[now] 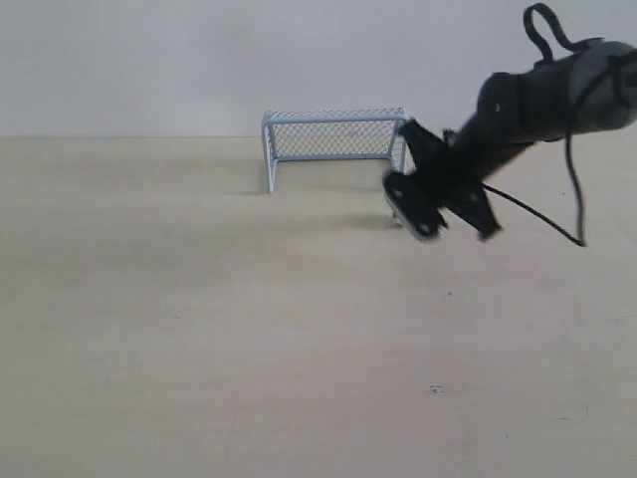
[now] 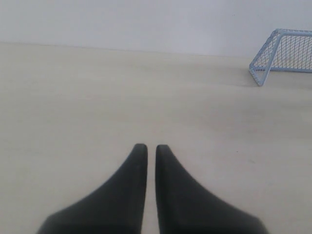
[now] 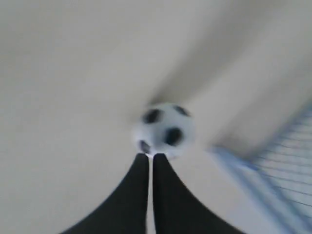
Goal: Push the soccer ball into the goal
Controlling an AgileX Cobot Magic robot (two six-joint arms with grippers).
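The soccer ball [image 3: 163, 129], white with black patches and blurred, rests on the table right at the tips of my right gripper [image 3: 150, 156], which is shut and touches it. In the exterior view my right gripper [image 1: 410, 207] hangs low in front of the goal's right post and hides the ball. The goal [image 1: 333, 116], a pale blue frame with mesh, stands at the back middle of the table; its blurred frame [image 3: 239, 163] lies just beside the ball. My left gripper [image 2: 151, 146] is shut and empty over bare table, with the goal [image 2: 265, 61] far off to one side.
The table is a pale wooden surface [image 1: 199, 329] running back to a light wall [image 1: 149, 60]. A black cable [image 1: 572, 189] hangs from the right arm. The left arm does not appear in the exterior view.
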